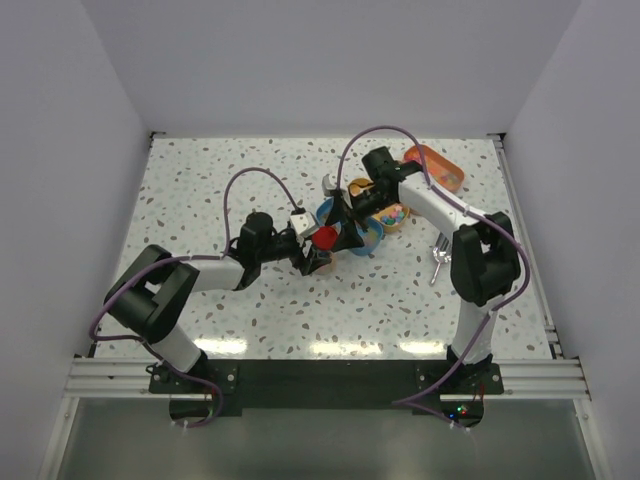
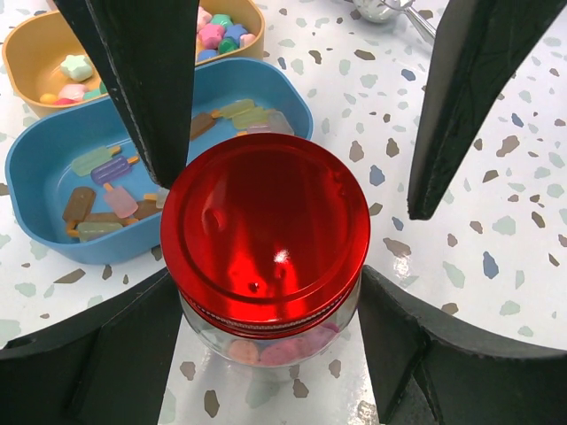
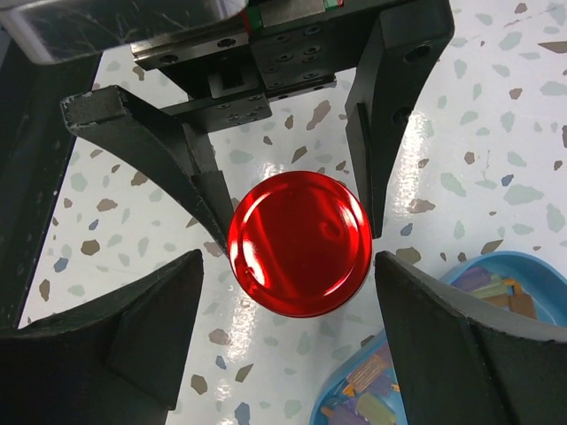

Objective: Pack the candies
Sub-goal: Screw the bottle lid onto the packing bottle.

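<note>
1. Table (image 1: 250, 300): the speckled surface in all 3 views; everything listed below rests on it.
2. Arms: your left arm (image 1: 200, 275) reaches in from the left and your right arm (image 1: 480, 260) bends in from the right. The 2 wrists meet near the middle of the table.
3. Tins: a blue tin (image 2: 40, 190) and an orange tin (image 2: 27, 49), both oval and open, lie side by side just beyond the jar in the left wrist view.
4. Left gripper (image 2: 270, 292): its 2 fingers press the glass body from opposite sides, below the lid. You have the jar clamped at a wide spread.
5. Right gripper (image 3: 290, 270): it hangs over the lid with its jaws spread wider than the lid. Table shows between 1 finger and the lid's edge, and the gripper holds nothing.
6. Jar (image 2: 213, 332): clear glass, upright, standing between both pairs of fingers.
7. Red lid (image 3: 299, 243): round and glossy, seated on the jar.
8. Metal scoop (image 1: 437, 262): lies on the table just beside your right arm.
9. Candies (image 2: 115, 202): popsicle-shaped pieces in mixed colours are scattered in the blue tin. Star-shaped ones lie in the orange tin, and pink ones show through the jar's glass.
</note>
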You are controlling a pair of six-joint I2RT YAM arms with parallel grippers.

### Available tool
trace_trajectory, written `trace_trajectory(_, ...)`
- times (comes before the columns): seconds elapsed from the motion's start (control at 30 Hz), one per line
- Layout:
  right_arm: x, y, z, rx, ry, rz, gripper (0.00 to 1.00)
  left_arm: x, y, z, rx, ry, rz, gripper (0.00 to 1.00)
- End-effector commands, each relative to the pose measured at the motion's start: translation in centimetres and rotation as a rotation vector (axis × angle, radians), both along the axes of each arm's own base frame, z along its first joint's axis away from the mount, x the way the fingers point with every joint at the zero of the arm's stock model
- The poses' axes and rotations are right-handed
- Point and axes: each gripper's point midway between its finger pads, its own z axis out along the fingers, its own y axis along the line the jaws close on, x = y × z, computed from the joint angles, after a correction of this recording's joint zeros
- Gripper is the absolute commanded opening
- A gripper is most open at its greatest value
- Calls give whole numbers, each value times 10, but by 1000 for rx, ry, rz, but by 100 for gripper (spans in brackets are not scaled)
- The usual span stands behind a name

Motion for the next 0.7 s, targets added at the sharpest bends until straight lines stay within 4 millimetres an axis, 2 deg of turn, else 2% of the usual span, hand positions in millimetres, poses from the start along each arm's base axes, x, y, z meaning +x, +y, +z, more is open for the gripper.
trace_trajectory(0.0, -1, 8, 10, 46, -11, 38, 81, 7, -5, 11, -17, -43, -17, 47)
trace_trajectory(0.2, -2, 10, 4, 37, -1, 42, 78, 8, -6, 11, -21, -40, -14, 47)
trace_trajectory(0.37, -4, 12, 4, 36, 8, 40, 70, 9, -7, 10, -20, -39, -9, 46)
trace_trajectory(0.53, -7, 14, 1, 29, 13, 27, 54, 14, -6, 10, -18, -35, 19, 43)
trace_trajectory(0.6, -6, 15, 0, 27, 5, 18, 51, 17, -4, 10, -16, -35, 39, 40)
trace_trajectory(0.63, -8, 13, -2, 19, 13, 10, 44, 19, -3, 10, -14, -33, 53, 39)
trace_trajectory(0.67, -9, 11, -5, 7, 19, 0, 42, 20, -1, 10, -13, -28, 73, 37)
